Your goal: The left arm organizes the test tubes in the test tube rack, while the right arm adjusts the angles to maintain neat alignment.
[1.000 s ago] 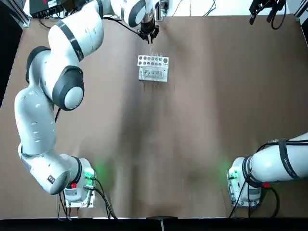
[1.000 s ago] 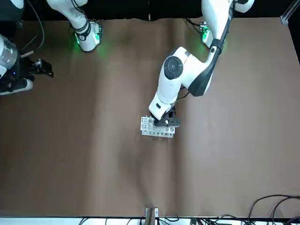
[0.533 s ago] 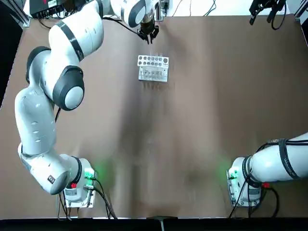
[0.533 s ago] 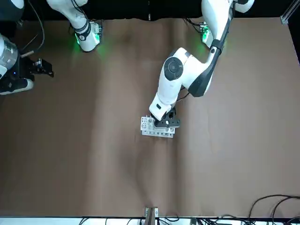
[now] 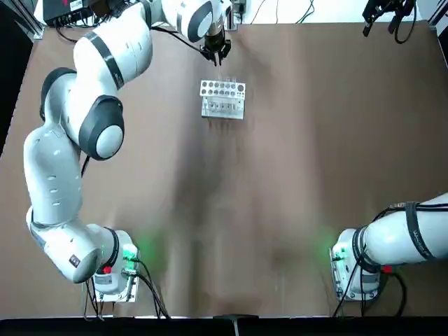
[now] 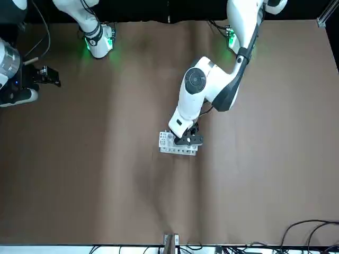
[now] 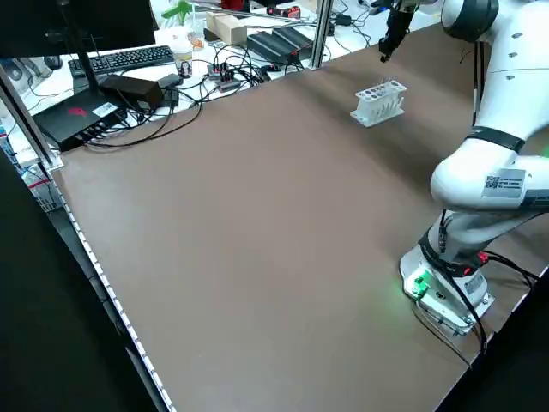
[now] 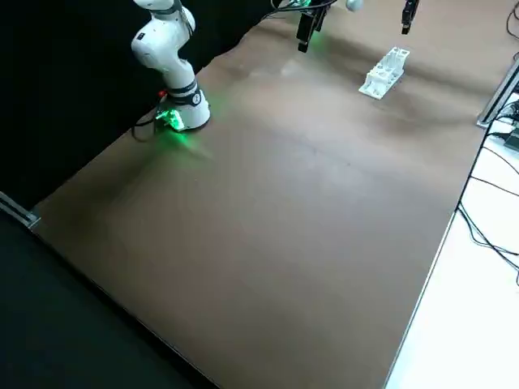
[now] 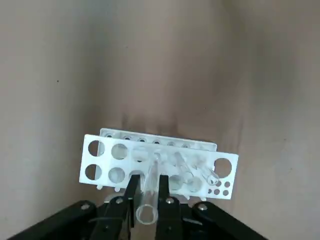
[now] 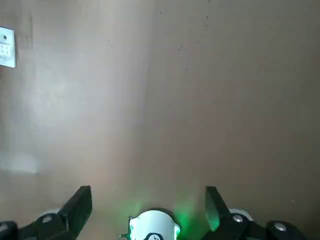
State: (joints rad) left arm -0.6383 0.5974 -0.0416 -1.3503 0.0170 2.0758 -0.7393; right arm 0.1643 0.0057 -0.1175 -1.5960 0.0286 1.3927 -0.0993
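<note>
Left wrist view: the left gripper [image 9: 146,192] has its jaws clamped on a tube [image 9: 148,200] above the rack [image 5: 222,98], at twelve o'clock on the tabletop [image 5: 280,182]. Next, I judge, lower it into a hole. The right gripper [image 10: 148,205], parked at two o'clock, gapes empty.

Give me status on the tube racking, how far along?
Done: a few test tubes already stand in the test tube rack. In hand: the left pincer is shut on a clear tube above the rack, not yet seated in a hole. Left: seating that tube; several holes at both ends are empty. The right pincer is open, parked at the table's far right corner, away from the rack.
</note>
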